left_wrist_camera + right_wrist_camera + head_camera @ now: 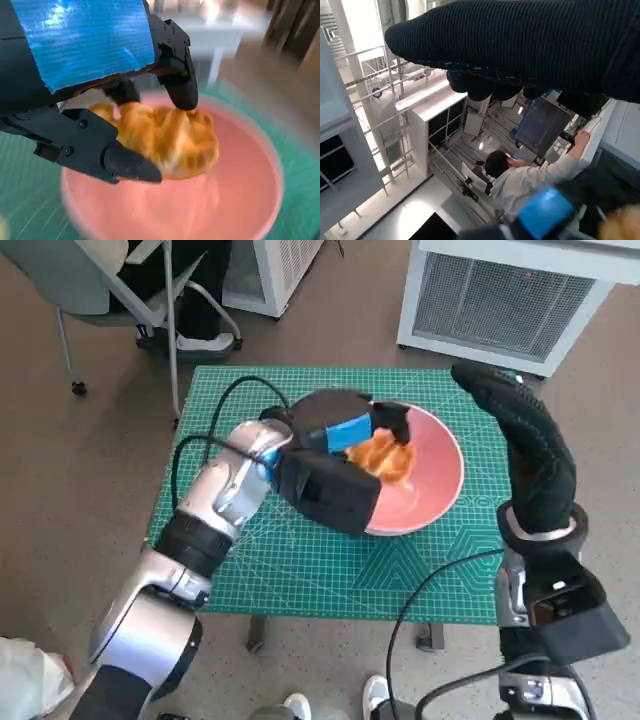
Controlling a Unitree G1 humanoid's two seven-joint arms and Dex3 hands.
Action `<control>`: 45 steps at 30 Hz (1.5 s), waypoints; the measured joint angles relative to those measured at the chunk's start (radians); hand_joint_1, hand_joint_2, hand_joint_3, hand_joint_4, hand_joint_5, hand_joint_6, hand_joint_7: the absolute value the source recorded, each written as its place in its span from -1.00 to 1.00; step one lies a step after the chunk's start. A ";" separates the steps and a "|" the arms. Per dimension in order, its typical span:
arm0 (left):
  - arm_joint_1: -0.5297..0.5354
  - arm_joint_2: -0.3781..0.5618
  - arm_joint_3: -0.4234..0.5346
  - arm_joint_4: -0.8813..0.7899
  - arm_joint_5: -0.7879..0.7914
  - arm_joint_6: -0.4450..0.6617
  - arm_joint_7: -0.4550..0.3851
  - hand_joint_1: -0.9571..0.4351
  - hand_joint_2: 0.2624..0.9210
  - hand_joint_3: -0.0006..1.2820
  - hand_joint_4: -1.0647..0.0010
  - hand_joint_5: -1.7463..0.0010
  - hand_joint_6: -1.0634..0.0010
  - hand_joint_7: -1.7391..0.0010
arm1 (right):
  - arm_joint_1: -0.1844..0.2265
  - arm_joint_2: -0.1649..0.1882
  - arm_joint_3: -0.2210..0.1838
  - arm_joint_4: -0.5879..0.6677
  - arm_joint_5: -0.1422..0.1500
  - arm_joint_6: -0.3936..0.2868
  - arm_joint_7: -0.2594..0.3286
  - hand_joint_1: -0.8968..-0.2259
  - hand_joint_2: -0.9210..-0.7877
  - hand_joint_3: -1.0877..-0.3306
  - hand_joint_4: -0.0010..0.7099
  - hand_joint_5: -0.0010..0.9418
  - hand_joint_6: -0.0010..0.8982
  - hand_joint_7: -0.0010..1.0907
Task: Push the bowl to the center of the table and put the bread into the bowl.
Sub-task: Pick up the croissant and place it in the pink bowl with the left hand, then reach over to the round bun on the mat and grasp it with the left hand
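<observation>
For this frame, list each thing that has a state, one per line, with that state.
bread: gripped by the left hand, held over the bowl
bowl: upright on the green mat
left hand: grips the bread
right hand: raised beside the bowl, holding nothing

Pink bowl [430, 490], golden-orange bread [385, 460], green gridded mat [330, 570], blue-taped black left hand [345, 435]

Left robot hand [345, 445] blocks the bowl [435, 485] (right half open).
</observation>
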 measured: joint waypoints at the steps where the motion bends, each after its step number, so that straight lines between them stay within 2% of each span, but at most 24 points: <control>1: 0.000 0.000 0.000 0.000 0.000 -0.002 -0.001 -0.23 1.00 -0.81 0.95 0.98 0.89 0.60 | 0.001 0.001 0.000 -0.001 -0.001 0.000 -0.002 0.07 -1.00 -0.34 -0.22 -0.97 -1.00 0.15; 12: 0.012 0.044 0.054 0.017 -0.087 -0.183 0.055 -0.30 1.00 -0.83 1.00 1.00 0.96 0.68 | 0.007 0.009 0.004 -0.005 -0.028 0.000 -0.024 0.07 -1.00 -0.31 -0.21 -0.97 -1.00 0.15; 20: 0.071 0.131 0.138 -0.068 -0.199 -0.255 0.024 -0.24 1.00 -0.85 0.99 1.00 0.77 0.80 | 0.013 0.013 0.011 -0.010 -0.028 0.002 -0.025 0.07 -1.00 -0.30 -0.21 -0.97 -1.00 0.15; 25: 0.125 0.214 0.191 -0.172 -0.235 -0.264 0.002 -0.19 1.00 -0.89 0.89 0.99 0.60 0.88 | 0.014 0.013 0.013 -0.014 -0.027 0.008 -0.025 0.06 -1.00 -0.30 -0.21 -0.97 -1.00 0.15; 33: 0.196 0.342 0.266 -0.291 -0.246 -0.245 0.000 -0.11 0.99 -0.97 0.75 0.99 0.46 0.92 | 0.014 0.013 0.018 -0.023 -0.025 0.015 -0.025 0.09 -1.00 -0.31 -0.21 -0.97 -1.00 0.15; 38: 0.244 0.403 0.288 -0.291 -0.236 -0.247 0.027 -0.11 0.97 -0.99 0.71 0.99 0.43 0.94 | 0.014 0.009 0.017 -0.023 -0.014 0.016 -0.024 0.10 -1.00 -0.31 -0.21 -0.97 -1.00 0.14; 45: 0.287 0.426 0.288 -0.251 -0.235 -0.242 0.021 -0.11 0.96 -0.99 0.70 1.00 0.42 0.96 | 0.012 0.008 0.020 -0.019 0.002 0.015 -0.021 0.11 -1.00 -0.31 -0.20 -0.97 -1.00 0.15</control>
